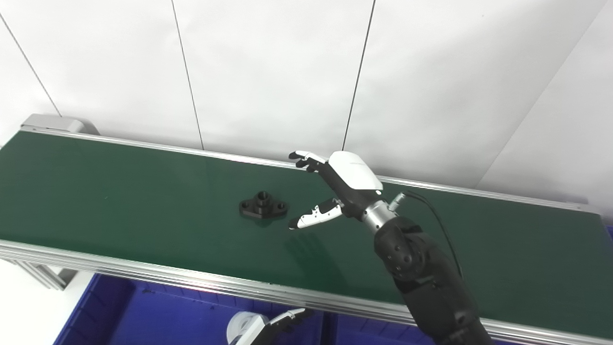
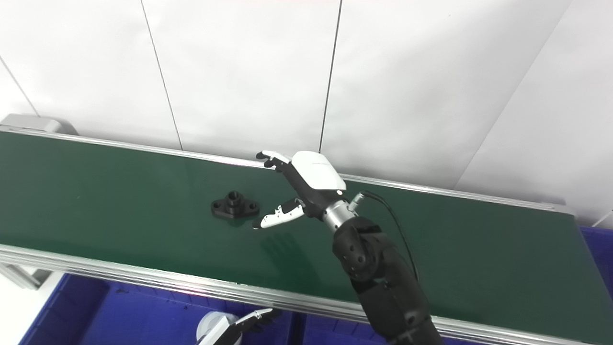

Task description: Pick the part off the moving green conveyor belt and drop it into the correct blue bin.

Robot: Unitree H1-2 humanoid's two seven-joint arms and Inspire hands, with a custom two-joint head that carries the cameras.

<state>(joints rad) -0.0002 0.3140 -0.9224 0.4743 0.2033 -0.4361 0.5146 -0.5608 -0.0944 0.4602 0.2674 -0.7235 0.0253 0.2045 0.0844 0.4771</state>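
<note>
A black flanged part (image 1: 263, 206) with a raised centre boss lies flat on the green conveyor belt (image 1: 119, 191). My right hand (image 1: 335, 187) hovers over the belt just right of the part, open, with its fingers stretched toward the far rail and its thumb (image 1: 313, 216) pointing at the part. It holds nothing. My left hand (image 1: 273, 326) shows only partly at the bottom edge, below the belt's near rail over a blue bin; its fingers point right, and I cannot see whether it is open. The part also shows in the right eye view (image 2: 235, 205).
Blue bins (image 1: 143, 316) sit below the belt's near aluminium rail (image 1: 191, 280), with a divider (image 1: 329, 326) between two of them. Another blue bin edge (image 2: 596, 244) shows at the far right. A white panelled wall stands behind the belt.
</note>
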